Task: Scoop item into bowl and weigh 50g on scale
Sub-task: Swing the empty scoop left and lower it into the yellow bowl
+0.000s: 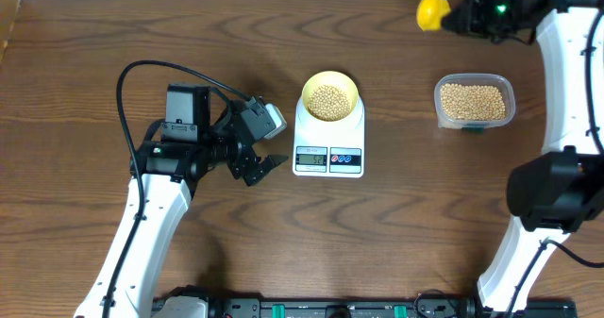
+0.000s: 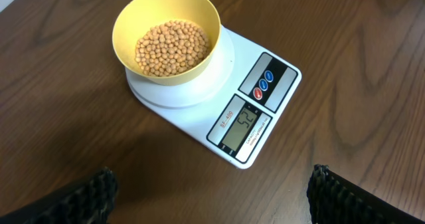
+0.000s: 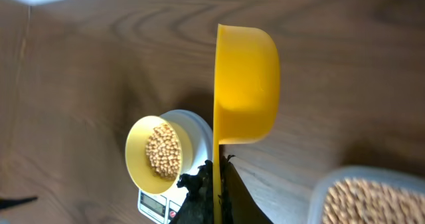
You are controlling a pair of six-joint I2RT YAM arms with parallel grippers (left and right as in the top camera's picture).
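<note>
Bowl of beans sits on the scale; I read 52. Left gripper hangs wide, empty; right gripper clamps the scoop, well apart. I should skim off 2 grams' worth, slowly.

Brown wooden table. Clear plastic container stands in the far half, near the right edge. Yellow scoop at the far edge, apart from the container.

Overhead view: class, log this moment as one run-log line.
bowl: on scale, holds beans | left gripper: open, empty | right gripper: shut on scoop
</note>
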